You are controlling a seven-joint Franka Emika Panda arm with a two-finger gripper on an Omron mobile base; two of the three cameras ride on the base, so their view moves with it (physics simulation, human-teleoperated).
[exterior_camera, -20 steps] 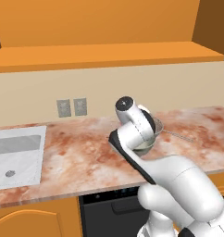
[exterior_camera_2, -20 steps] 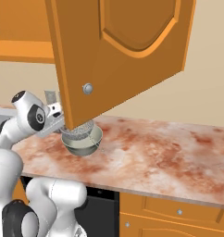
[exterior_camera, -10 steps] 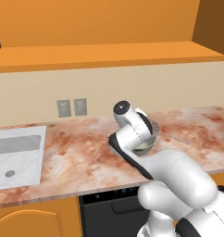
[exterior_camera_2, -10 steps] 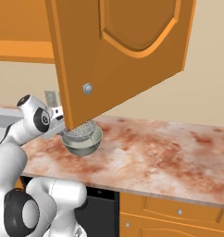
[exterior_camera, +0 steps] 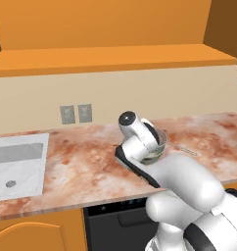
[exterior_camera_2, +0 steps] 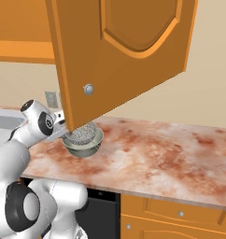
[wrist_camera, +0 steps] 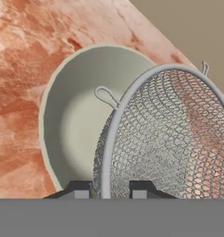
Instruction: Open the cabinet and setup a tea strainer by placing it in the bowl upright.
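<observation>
The pale grey-green bowl (wrist_camera: 72, 125) stands on the marble counter, also seen as a bowl (exterior_camera_2: 85, 146) below the open door and as a bowl (exterior_camera: 158, 145) behind my hand. The tea strainer (wrist_camera: 174, 139) has its mesh basket tilted on edge over the bowl's right side. From the right, the strainer (exterior_camera_2: 82, 133) shows above the bowl. My gripper (wrist_camera: 109, 190) is shut on the strainer's rim, one fingertip on each side. The cabinet (exterior_camera_2: 129, 51) has its door swung open above the counter.
A white sink (exterior_camera: 17, 166) lies at the counter's left end, with two wall outlets (exterior_camera: 76, 113) behind. The open door's lower corner and its knob (exterior_camera_2: 88, 89) hang close above my hand and the bowl. A dark appliance front (exterior_camera: 115, 220) sits under the counter.
My hand has moved slightly down and toward the bowl, carrying the strainer with it. The grip has not changed.
</observation>
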